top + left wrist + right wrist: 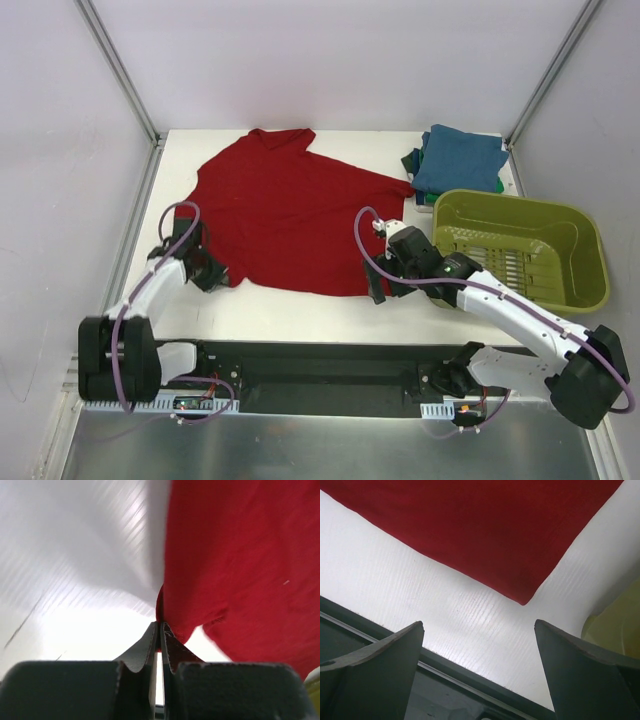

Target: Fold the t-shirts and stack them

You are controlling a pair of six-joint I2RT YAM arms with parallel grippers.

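Note:
A dark red t-shirt (290,215) lies spread flat on the white table, collar toward the back. My left gripper (222,277) is at its near left corner. In the left wrist view that gripper (160,626) is shut on a pinch of the red cloth (240,570). My right gripper (378,288) hovers by the shirt's near right corner. Seen from the right wrist, it (479,625) is open over bare table, and the shirt's corner (524,599) lies just beyond the fingertips, untouched. A folded stack sits at the back right, with a teal-blue t-shirt (458,160) on a green one (413,160).
An olive-green plastic basket (520,245) stands at the right, close beside my right arm, and its rim (617,630) shows in the right wrist view. The table's near edge and a dark rail (330,360) run right behind both grippers. Metal frame posts stand at the back corners.

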